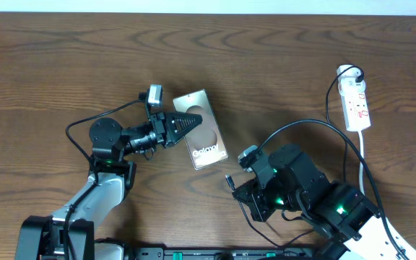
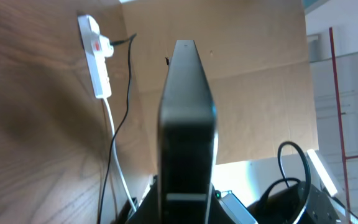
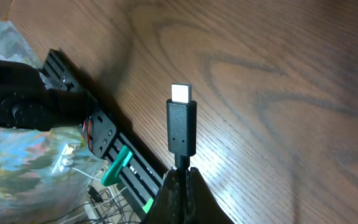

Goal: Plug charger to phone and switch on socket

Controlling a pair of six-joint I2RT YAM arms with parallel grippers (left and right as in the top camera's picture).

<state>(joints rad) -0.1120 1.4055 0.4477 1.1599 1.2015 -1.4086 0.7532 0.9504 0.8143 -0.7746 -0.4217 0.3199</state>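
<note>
Left gripper (image 1: 193,121) lies across the phone (image 1: 206,141), mid-table, fingers drawn close; I cannot tell whether they grip it. Right gripper (image 3: 180,180) pinches the charger (image 3: 181,127) just behind its connector, near the phone's lower corner. Socket (image 1: 357,105) sits far right.

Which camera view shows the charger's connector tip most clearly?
The right wrist view: the connector tip stands large and sharp, held by the right claw. Overhead shows it only as a tiny dark speck; the left wrist view does not show it.
</note>
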